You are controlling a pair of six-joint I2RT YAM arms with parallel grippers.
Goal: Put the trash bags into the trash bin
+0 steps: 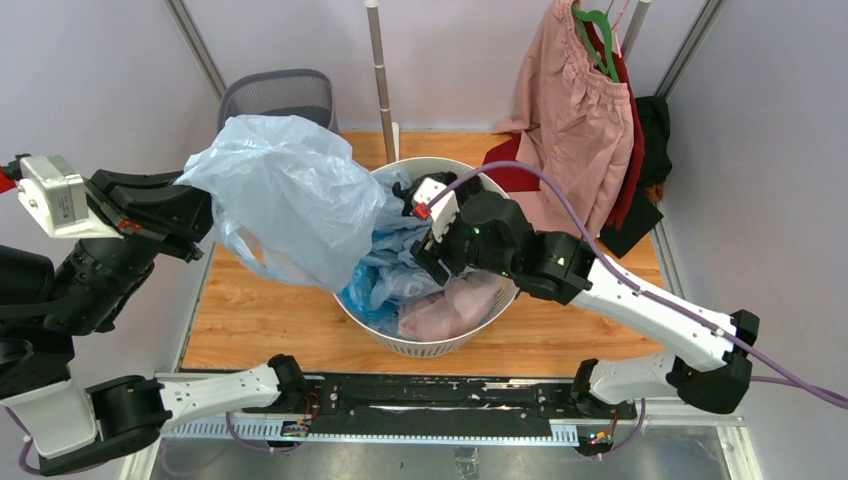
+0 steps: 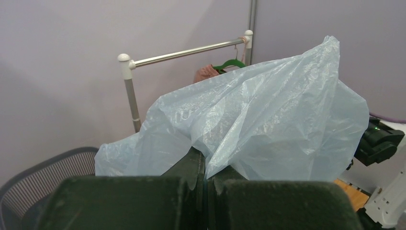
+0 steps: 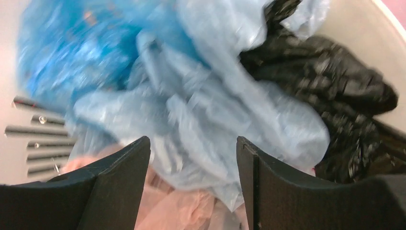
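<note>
While its jaws are pressed together on a fold of the pale bag [image 2: 268,120], the left gripper [image 2: 206,166] holds that bag up off the table [image 1: 260,320], at the left side. The bag billows out to the right of the fingers, and from above its right side overlaps the left rim of the basket [image 1: 430,348]. The bin [image 1: 280,95] stands past the table's far left corner, just behind the raised bag.

The right gripper [image 3: 194,148] has its fingers well apart, gripping nothing, and points down into the basket. Just below it lie crumpled blue bags [image 3: 215,110], with a black bag [image 3: 330,81] beside them against the basket wall and a pink bag [image 3: 177,211] under the fingers. The wrist view is blurred, so contact cannot be judged.
</note>
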